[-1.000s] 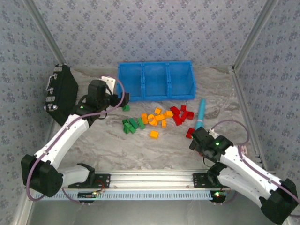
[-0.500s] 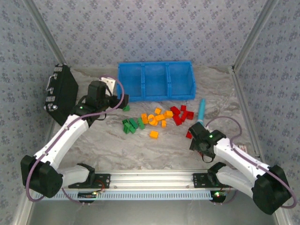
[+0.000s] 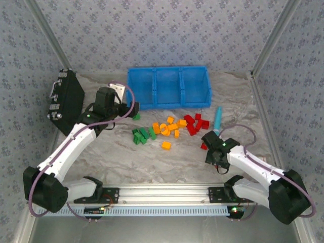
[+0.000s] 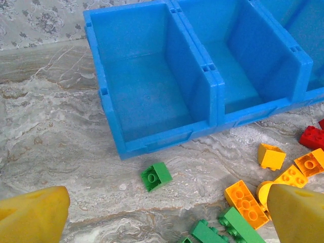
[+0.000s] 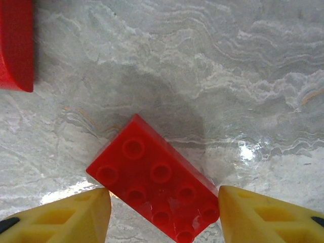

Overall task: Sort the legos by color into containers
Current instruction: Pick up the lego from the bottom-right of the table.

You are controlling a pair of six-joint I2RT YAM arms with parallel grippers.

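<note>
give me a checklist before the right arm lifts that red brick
1. The red brick sits between the right gripper fingers: ok, one finger on each side.
2. Firm grip: cannot tell, contact at the brick's edges is unclear.
3. Brick squared to the fingers: not ok, it lies diagonally.
4. Compartments of the blue bin free: ok, those in the left wrist view are empty.
5. The left gripper out of the way: ok, open, near the bin's left end.

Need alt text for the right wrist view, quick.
A red two-by-four lego brick lies studs-up on the marbled table, between the yellow fingertips of the right tool. Another red lego is cut off at the upper left edge.
</note>
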